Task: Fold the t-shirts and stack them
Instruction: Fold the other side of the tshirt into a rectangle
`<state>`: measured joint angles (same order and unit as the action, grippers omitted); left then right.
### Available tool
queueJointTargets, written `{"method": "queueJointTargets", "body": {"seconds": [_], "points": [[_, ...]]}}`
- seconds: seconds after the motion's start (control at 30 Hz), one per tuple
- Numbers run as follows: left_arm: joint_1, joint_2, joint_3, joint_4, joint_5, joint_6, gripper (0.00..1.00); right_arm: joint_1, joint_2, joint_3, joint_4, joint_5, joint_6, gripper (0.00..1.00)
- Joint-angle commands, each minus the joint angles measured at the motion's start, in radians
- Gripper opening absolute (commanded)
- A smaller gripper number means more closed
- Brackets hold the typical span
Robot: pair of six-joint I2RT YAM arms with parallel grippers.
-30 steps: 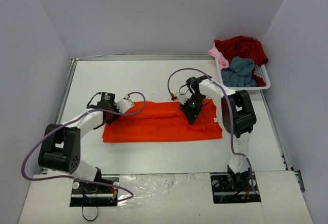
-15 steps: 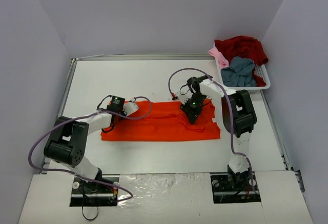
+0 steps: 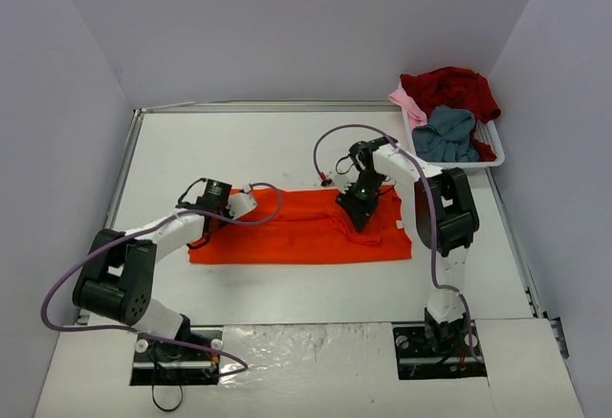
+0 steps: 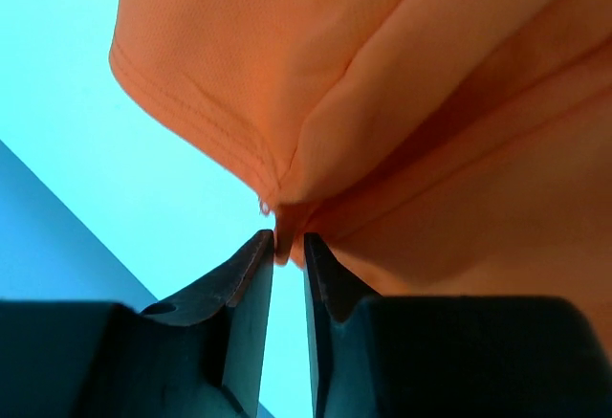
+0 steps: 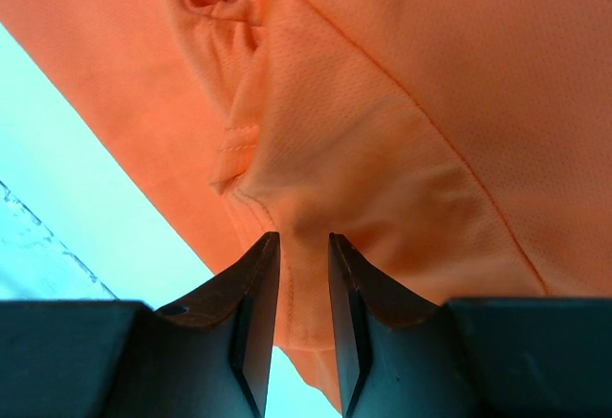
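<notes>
The orange-red t-shirt (image 3: 296, 231) lay as a flat band at mid-frame, its long axis running left to right across the table (image 3: 239, 141). The left gripper (image 4: 287, 241) was opening at a fold at the band's left end. The right gripper (image 5: 303, 238) was part open over cloth near the right end. The dark red t-shirt (image 3: 454, 88), grey-blue t-shirt (image 3: 448, 134) and pink t-shirt (image 3: 409, 104) sat heaped in the white basket (image 3: 492, 141) at upper right.

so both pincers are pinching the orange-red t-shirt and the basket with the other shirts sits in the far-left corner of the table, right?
No. The top external view shows the white basket in the far-right corner, not the far-left. And neither pincer is pinching the orange-red t-shirt: both are slightly open at it, as the wrist views show.
</notes>
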<state>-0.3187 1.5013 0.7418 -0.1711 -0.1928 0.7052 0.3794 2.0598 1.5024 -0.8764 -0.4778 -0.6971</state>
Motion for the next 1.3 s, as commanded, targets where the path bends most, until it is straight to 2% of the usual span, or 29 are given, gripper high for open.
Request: {"method": "queueJointTargets", "body": {"seconds": [0.0,0.27,0.43,0.63,0.83,0.9,1.27], "points": [[0.0,-0.091,0.021,-0.113,-0.022,0.031,0.19,-0.007,-0.056,0.047,-0.124,-0.022,-0.042,0.24],[0.003,-0.144,0.071,-0.177,-0.042,0.04,0.21,-0.033,-0.066,0.081,-0.144,-0.033,-0.064,0.24],[0.046,-0.127,0.139,-0.154,-0.037,-0.042,0.21,-0.056,-0.072,0.119,-0.118,-0.025,-0.055,0.21],[0.18,0.0,0.336,-0.208,0.125,-0.278,0.2,-0.129,-0.059,0.162,-0.05,-0.006,-0.006,0.04],[0.245,0.164,0.475,-0.274,0.286,-0.374,0.21,-0.16,-0.017,0.14,-0.004,0.044,0.025,0.04],[0.254,0.204,0.499,-0.28,0.326,-0.389,0.21,-0.168,0.006,0.13,0.007,0.048,0.027,0.0],[0.279,0.261,0.504,-0.289,0.374,-0.408,0.21,-0.186,0.108,0.105,0.054,0.058,0.034,0.0]]}}
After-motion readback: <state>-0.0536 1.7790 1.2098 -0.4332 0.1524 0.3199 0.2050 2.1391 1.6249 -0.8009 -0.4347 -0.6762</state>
